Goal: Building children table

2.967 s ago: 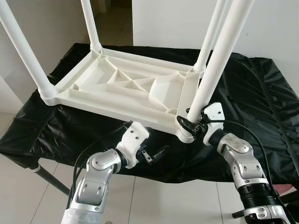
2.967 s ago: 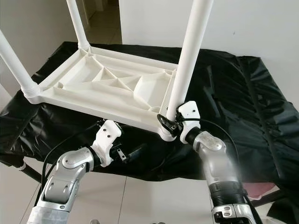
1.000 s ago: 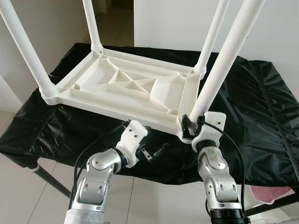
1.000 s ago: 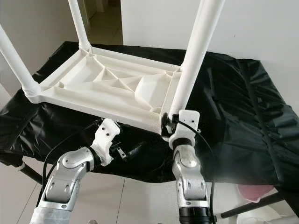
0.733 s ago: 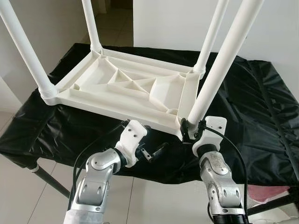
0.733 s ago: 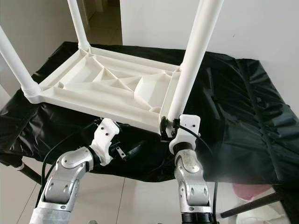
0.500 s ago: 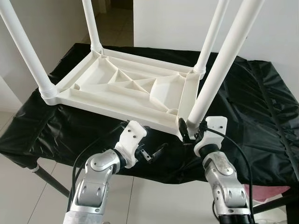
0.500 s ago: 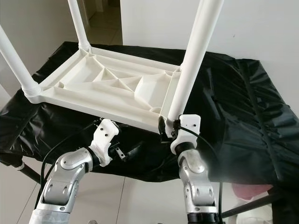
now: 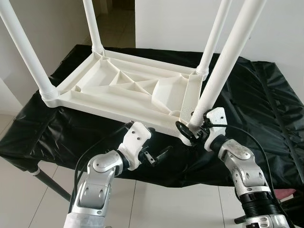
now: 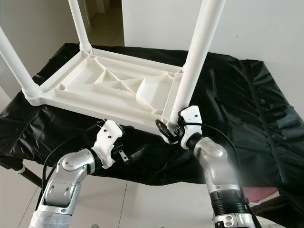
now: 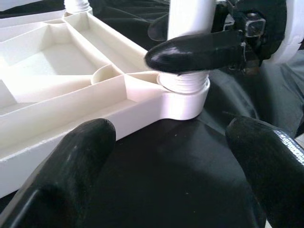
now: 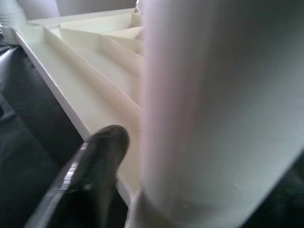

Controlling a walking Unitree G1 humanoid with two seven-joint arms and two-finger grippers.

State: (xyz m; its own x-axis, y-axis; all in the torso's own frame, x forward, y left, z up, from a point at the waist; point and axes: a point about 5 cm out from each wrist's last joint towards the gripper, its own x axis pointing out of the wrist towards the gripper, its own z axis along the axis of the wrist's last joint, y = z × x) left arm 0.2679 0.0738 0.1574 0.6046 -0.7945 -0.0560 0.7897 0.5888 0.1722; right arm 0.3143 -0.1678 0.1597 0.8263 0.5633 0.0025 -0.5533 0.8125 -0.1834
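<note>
Change since earlier: right forearm swung outward from nearly under the socket to the robot's right; fingers re-angled around the same leg base; tabletop, cloth and left arm unchanged.
Table leg (image 9: pixel 221 62): white tube, seated in the near right corner socket (image 9: pixel 188 134) of the tabletop; long axis rising from the socket, leaning slightly up and to the right.
Tabletop (image 9: pixel 128 92): white, ribbed underside up, lying on the black cloth (image 9: pixel 266 109); three other legs already standing in their corners.
Right gripper (image 9: pixel 191 128): at the leg base just above the socket; one black finger wrapped across the front of the tube, as seen in the left wrist view; open around the leg, not gripping it firmly.
Left gripper (image 9: pixel 156 156): below the near edge of the tabletop, left of the socket, apart from the plastic; fingers (image 11: pixel 66 161) spread wide, holding nothing.
Key relation: leg axis runs roughly crosswise to the right fingers; right arm is the nearer arm, already on the part; socket lies directly below the grip.
Step in hand (judgement): twisting or pressing the fourth leg home.
Next move requirement (judgement): force along the leg axis, downward into the socket; tabletop may need steadying by the left gripper.
Risk (judgement): tabletop sliding on the slick cloth.
</note>
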